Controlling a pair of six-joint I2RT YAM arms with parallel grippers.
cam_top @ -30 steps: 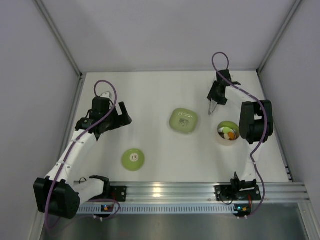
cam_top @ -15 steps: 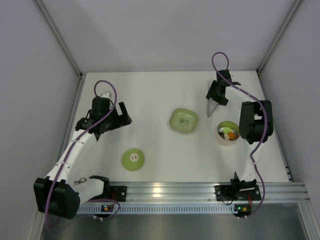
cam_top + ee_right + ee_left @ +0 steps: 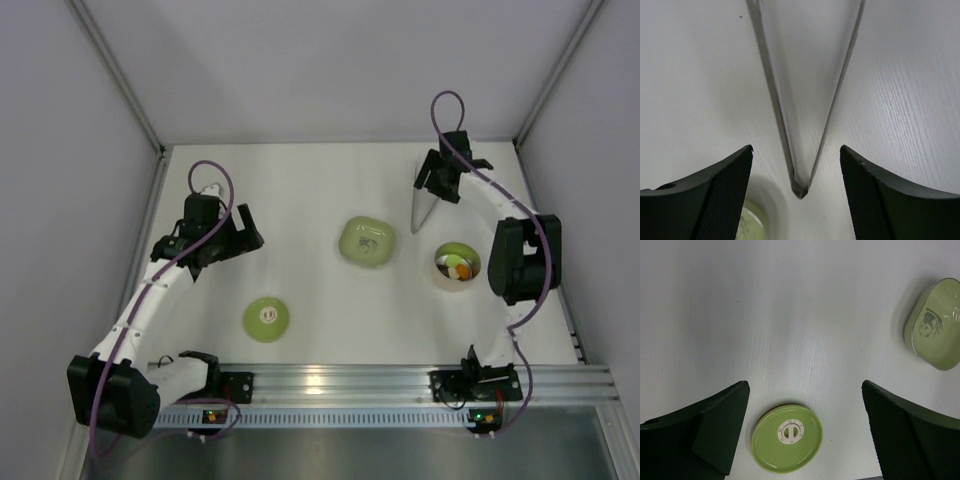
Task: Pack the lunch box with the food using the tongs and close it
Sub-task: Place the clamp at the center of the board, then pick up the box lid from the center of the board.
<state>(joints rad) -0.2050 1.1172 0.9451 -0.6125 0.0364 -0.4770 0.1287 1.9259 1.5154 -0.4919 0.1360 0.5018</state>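
Observation:
The tongs (image 3: 423, 210) lie flat on the white table, narrow joined end toward the lunch box (image 3: 446, 283), a small beige tub with the food (image 3: 458, 268) inside. My right gripper (image 3: 438, 186) hovers over the tongs' wide end. In the right wrist view the tongs (image 3: 785, 125) form a V between its fingers, and the right gripper (image 3: 796, 147) is open and touches neither arm. The round light-green lid (image 3: 266, 319) lies front left. In the left wrist view the lid (image 3: 786, 437) sits below my left gripper (image 3: 804, 385), which is open and holds nothing.
A light-green rounded-square dish (image 3: 367, 241) sits mid-table, left of the tongs, also at the right edge of the left wrist view as the dish (image 3: 937, 325). White walls close the table on three sides. A pale green patch (image 3: 750, 225) shows low in the right wrist view.
My right gripper has opened, letting go of the tongs, and drawn back toward the far wall. The tongs now rest on the table. The left arm has not moved.

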